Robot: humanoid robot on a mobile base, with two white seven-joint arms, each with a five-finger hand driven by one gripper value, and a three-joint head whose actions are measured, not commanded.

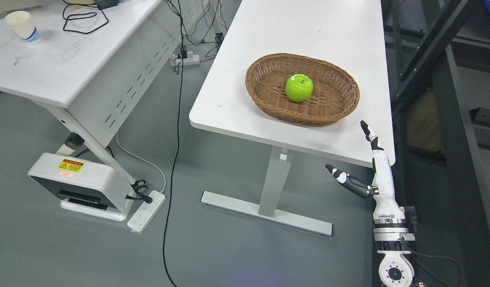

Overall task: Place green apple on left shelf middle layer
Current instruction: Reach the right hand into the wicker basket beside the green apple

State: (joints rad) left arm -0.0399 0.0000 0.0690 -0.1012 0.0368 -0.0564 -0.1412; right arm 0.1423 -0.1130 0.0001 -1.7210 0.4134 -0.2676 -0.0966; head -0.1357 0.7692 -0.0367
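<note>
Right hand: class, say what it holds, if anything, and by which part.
Nothing. The right hand is open, fingers spread, near the table edge; the green apple lies in the basket.

Even, bright indoor light falls from above, leaving the white tabletop almost washed out. Shadows are soft and faint (a slight one lies inside the basket beneath the green apple, which carries a small sheen). Focus is sharp throughout.

Glossy green apple, brown woven wicker basket, smooth matt white table.
</note>
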